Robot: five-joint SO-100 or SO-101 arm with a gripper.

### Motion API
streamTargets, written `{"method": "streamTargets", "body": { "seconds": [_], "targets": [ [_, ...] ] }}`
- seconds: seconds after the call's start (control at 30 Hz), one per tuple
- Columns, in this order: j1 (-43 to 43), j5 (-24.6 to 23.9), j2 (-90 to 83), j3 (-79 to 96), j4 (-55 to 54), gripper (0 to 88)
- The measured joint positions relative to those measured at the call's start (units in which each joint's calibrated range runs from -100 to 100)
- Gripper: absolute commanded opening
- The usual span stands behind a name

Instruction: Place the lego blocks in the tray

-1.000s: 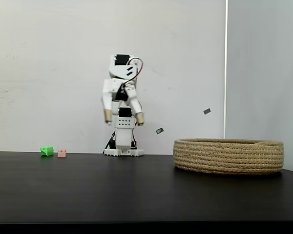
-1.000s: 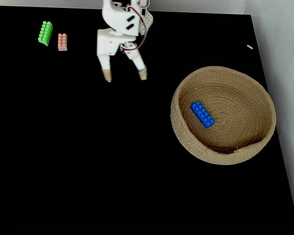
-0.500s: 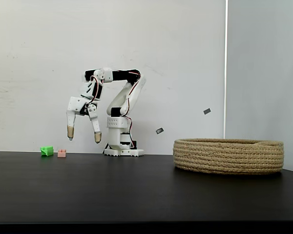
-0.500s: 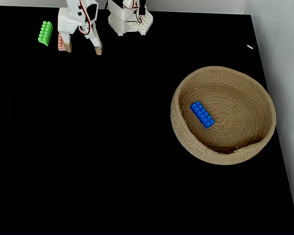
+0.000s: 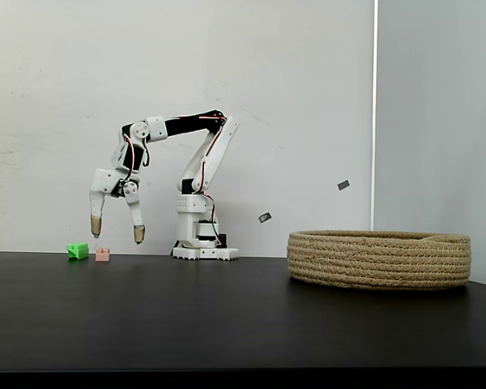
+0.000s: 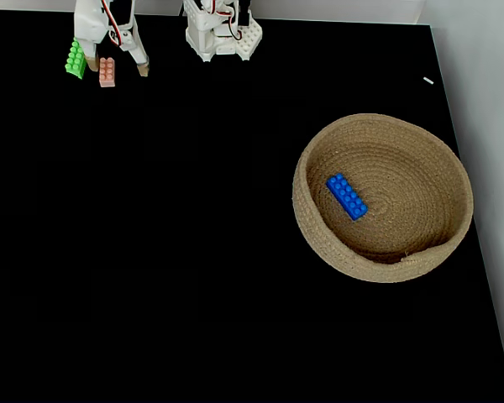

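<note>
The blue lego block lies inside the tray, a round rope basket at the right, which the side view also shows. A green block and a salmon-pink block lie side by side at the table's far left corner. The side view shows the green block and the pink block too. My gripper is open, its fingers straddling the pink block from above. In the side view the gripper hangs a little above the blocks, holding nothing.
The arm's white base stands at the table's back edge, between the blocks and the tray. A white wall rises right behind it. The black table spreads wide in front, and its right edge runs close beside the tray.
The arm has swung left from in front of its base and lowered. The open gripper now hangs over the pink block. The blocks and tray have not moved.
</note>
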Motion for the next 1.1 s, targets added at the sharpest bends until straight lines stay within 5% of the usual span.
{"method": "streamTargets", "body": {
  "seconds": [1.1],
  "targets": [
    [4.5, 1.9, 15.3, -7.2, -0.5, 28.6]
  ]
}}
